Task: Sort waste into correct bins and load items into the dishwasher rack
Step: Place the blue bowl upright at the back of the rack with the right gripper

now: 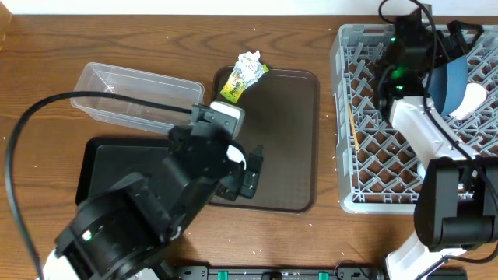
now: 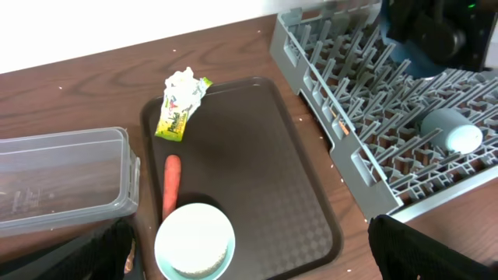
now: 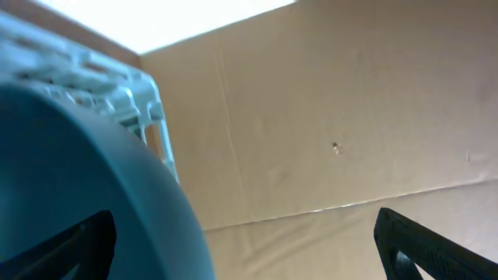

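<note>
A robot bench staged as a dish station: wooden table [image 1: 117, 39], grey dishwasher rack [image 1: 373, 148], serving tray [image 1: 288, 140].

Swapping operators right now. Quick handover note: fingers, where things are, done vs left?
Left gripper: fingers open, holding nothing, over the brown tray.
Right gripper: fingers open, close beside the dark-blue bowl in the rack.
Done: dark-blue bowl and one white cup are in the rack.
Left: wrapper, carrot and white bowl are on the brown tray.
Clear tub shows nothing inside. The black tray is mostly hidden by the left arm.
Second cup not visible; brown lump partly visible on the black tray.
</note>
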You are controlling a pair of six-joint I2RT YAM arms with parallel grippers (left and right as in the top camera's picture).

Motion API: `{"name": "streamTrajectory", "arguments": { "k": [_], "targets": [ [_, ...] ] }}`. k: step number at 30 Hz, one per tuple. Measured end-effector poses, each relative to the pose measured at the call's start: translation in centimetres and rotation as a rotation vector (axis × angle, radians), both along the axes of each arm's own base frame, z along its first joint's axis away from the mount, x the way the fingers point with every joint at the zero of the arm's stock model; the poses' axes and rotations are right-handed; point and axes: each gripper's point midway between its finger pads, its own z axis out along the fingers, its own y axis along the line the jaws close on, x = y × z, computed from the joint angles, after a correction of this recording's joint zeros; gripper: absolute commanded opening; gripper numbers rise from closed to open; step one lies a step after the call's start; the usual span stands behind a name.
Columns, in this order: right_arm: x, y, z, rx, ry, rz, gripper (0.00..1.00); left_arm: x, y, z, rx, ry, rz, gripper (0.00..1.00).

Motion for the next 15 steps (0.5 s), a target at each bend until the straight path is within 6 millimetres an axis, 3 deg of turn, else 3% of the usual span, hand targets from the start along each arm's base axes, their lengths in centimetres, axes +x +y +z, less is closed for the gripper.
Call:
{"name": "streamTrajectory", "arguments": {
  "k": [9, 12, 15],
  "targets": [
    [-2.3, 3.5, 4.0, 0.110, -0.143, 0.074, 0.99, -1.4, 1.7, 2.0, -0.063, -0.051, 0.000, 0.98],
    [-2.5, 6.2, 3.3, 0.169, -0.113, 0.160, 0.99, -1.7, 2.1, 2.3, -0.076, -0.061, 0.000, 0.98],
    [-2.2, 10.5, 0.8, 0.269, -0.034, 0.302, 0.99, -1.8, 2.3, 2.5, -0.080, -0.064, 0.000, 0.98]
  ]
}}
